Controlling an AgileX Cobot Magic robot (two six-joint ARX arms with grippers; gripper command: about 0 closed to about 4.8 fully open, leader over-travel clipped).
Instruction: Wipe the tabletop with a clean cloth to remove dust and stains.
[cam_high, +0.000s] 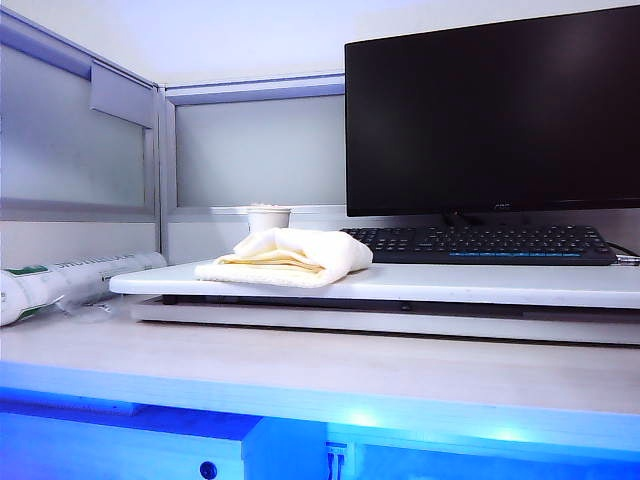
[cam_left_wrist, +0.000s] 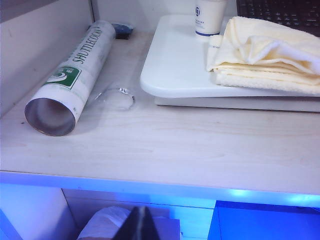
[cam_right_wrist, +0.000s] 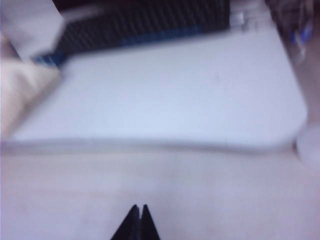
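While the cloth (cam_left_wrist: 265, 52) lies on the tabletop (cam_left_wrist: 175, 65), both claws (cam_left_wrist: 141, 212) (cam_right_wrist: 138, 210) hang apart, closed.

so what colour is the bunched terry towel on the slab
Cream-yellow bunched terry towel, clearest in the left wrist view.

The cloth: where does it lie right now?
In the exterior view the cloth lies bunched on the tabletop's left end, before the cup, left of the keyboard.
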